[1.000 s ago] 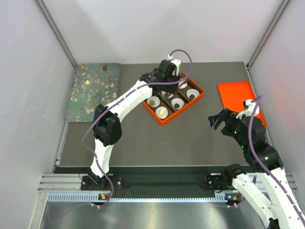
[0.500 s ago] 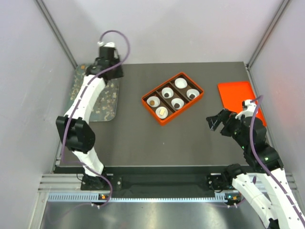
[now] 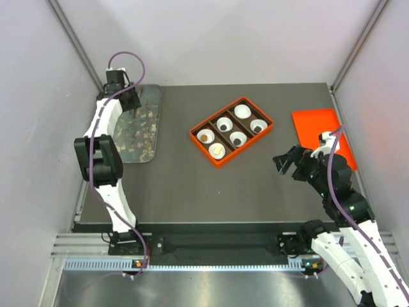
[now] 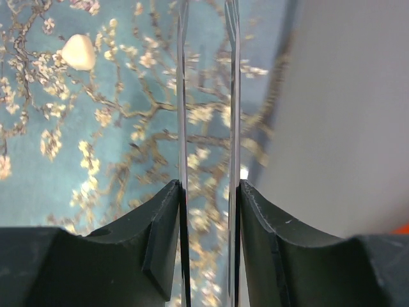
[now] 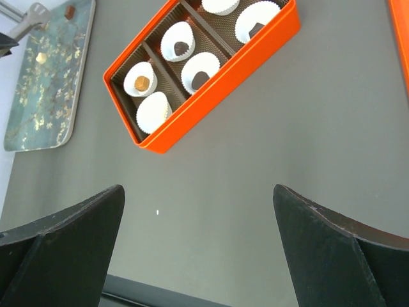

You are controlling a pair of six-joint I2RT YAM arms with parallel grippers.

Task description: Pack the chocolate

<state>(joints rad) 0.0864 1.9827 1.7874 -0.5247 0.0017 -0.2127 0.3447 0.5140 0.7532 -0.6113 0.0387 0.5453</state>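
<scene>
1. Most of the packing looked done. The orange box [image 5: 214,89], just toward 1 o'clock from the table's centre, held six paper cups [image 5: 153,112]. Five of them seemed to carry packed chocolates [image 5: 200,78], dark, tan or cream.
2. The empty cup [image 3: 241,110] at the box's 12 o'clock corner looked bare, so I judged one piece remained to place.
3. Loose pieces lay on the patterned tray [image 4: 96,160] at 10 o'clock: a cream chocolate [image 4: 78,52] and a brown chocolate [image 5: 69,11].
4. The left gripper [image 4: 208,185] hung over that tray, jaws clamped on thin tongs [image 4: 182,96]. The tong blades stood parted and carried nothing, and the cream chocolate lay apart at their 10 o'clock.
5. The right gripper [image 5: 198,192] waited at 4 o'clock, jaws spread wide and holding nothing.
6. A flat orange panel [image 3: 317,128], likely the lid, lay at 3 o'clock, so the box was not yet closed.
</scene>
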